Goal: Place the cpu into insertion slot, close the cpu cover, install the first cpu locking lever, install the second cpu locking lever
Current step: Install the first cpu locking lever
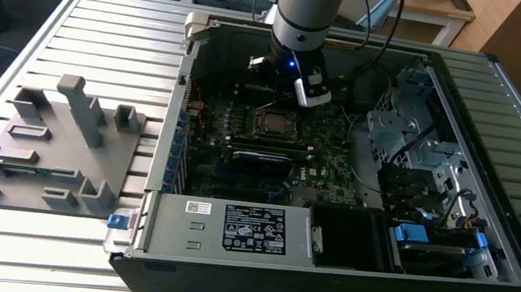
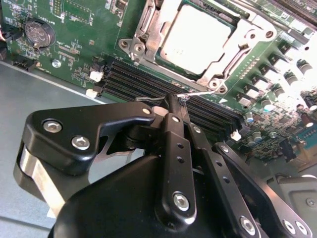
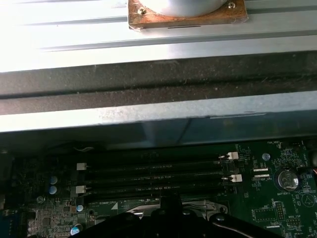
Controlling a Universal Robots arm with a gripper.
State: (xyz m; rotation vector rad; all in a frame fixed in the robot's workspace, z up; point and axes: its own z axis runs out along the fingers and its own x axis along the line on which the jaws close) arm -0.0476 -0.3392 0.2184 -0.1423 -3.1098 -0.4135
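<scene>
The cpu (image 2: 195, 39) lies flat in the insertion slot (image 2: 130, 45) of the motherboard, its pale metal face up. The silvery cpu cover (image 2: 246, 30) is folded down around it. In the exterior view the cpu (image 1: 271, 123) sits in the middle of the open computer case, just below the arm (image 1: 297, 40). My gripper (image 2: 172, 101) hangs over the memory slots beside the socket with its black fingers pressed together. The hooked end of a thin wire locking lever (image 2: 200, 93) lies right at the fingertips; whether it is pinched cannot be told.
Long black memory slots (image 2: 143, 82) run between gripper and socket. A coin battery (image 2: 38, 32) sits on the board. The case wall (image 3: 148, 119) rises close behind. A drive cage (image 1: 409, 133) and power supply (image 1: 231, 227) crowd the case. A grey fixture (image 1: 54, 145) stands at the exterior view's left.
</scene>
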